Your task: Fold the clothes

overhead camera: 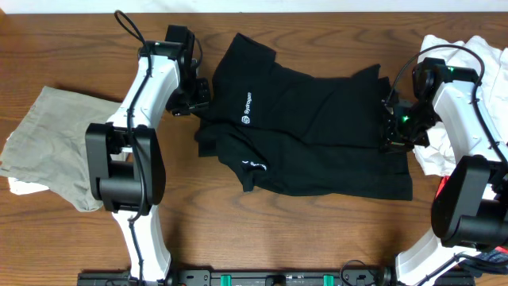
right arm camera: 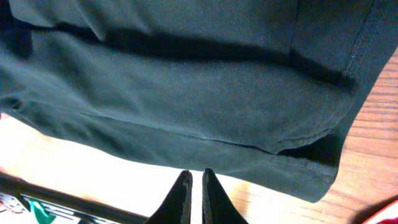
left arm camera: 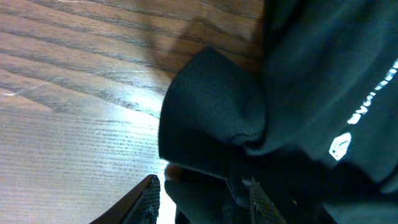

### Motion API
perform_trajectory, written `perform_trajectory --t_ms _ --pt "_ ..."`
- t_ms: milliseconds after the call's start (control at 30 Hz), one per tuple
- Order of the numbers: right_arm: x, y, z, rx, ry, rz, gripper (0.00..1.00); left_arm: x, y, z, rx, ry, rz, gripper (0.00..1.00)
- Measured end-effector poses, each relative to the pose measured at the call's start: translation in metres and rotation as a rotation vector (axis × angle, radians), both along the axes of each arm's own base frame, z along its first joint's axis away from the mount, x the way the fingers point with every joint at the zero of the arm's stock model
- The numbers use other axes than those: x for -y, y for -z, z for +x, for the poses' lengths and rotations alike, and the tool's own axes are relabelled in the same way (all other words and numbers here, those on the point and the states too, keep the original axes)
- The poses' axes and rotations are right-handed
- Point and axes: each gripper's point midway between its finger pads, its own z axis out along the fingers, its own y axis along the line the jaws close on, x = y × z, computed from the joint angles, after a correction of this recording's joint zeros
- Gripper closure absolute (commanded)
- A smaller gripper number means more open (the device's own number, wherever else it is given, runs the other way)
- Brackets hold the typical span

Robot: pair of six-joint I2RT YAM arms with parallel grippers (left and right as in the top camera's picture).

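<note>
**Grip check at both edges of the shirt**

Your left claw (left arm camera: 202, 202) stands with its jaws apart. A rounded fold of the black short-sleeved fabric shirt (left arm camera: 211, 118) lies between them, and nothing shows the cloth pinched. Your right claw (right arm camera: 196, 200) has its jaws pressed together with nothing between them. It sits just below the shirt's stitched hem, over a washed-out pale patch.

The shirt lies rumpled across the middle of the brown wood-grain table (overhead camera: 317, 230), with the left claw at its left edge and the right claw at its right edge. To my eye, the step is taking hold of both edges for a fold. Bring the left jaws further over the fold so they bite the whole stack, not a loose lip. Open the right claw before you advance, slide one finger under the hem, and close only once the seam is fully between the fingers. Then lift both sides evenly.

Well apart to the left lies a crumpled khaki fabric garment (overhead camera: 48, 143). A heap of white cloth (overhead camera: 476, 48) lies close by the right arm, so catch only black fabric there.

As for writing, a small white hexagon-shaped chest logo (left arm camera: 339, 146) shows with a word beside it, but the letters are too small and cut off to read. A second small white mark (overhead camera: 254, 165) near the lower fold is also unreadable.
</note>
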Motion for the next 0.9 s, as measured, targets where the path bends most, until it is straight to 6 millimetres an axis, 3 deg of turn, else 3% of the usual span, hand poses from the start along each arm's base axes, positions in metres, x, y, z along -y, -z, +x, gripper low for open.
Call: perform_trajectory --t_ms 367,400,467,600,733,900 --pt "0.0 0.001 0.003 0.012 0.0 -0.002 0.94 -0.002 0.028 0.004 -0.036 -0.007 0.004 0.53" --pt "0.0 0.001 0.003 0.012 0.0 -0.002 0.94 -0.002 0.032 0.004 -0.04 -0.009 0.004 0.58" --pt "0.0 0.001 0.003 0.012 0.0 -0.002 0.94 -0.002 0.04 0.007 -0.044 -0.024 0.004 0.92" --pt "0.0 0.001 0.003 0.012 0.0 -0.002 0.94 -0.001 0.044 0.019 0.001 -0.022 -0.002 0.94" --pt "0.0 0.0 0.003 0.012 0.0 -0.001 0.95 -0.006 0.035 0.034 0.049 -0.033 -0.012 0.94" --pt "0.001 0.001 0.003 0.011 -0.001 -0.006 0.95 -0.038 -0.014 0.076 0.205 -0.095 -0.007 0.94"
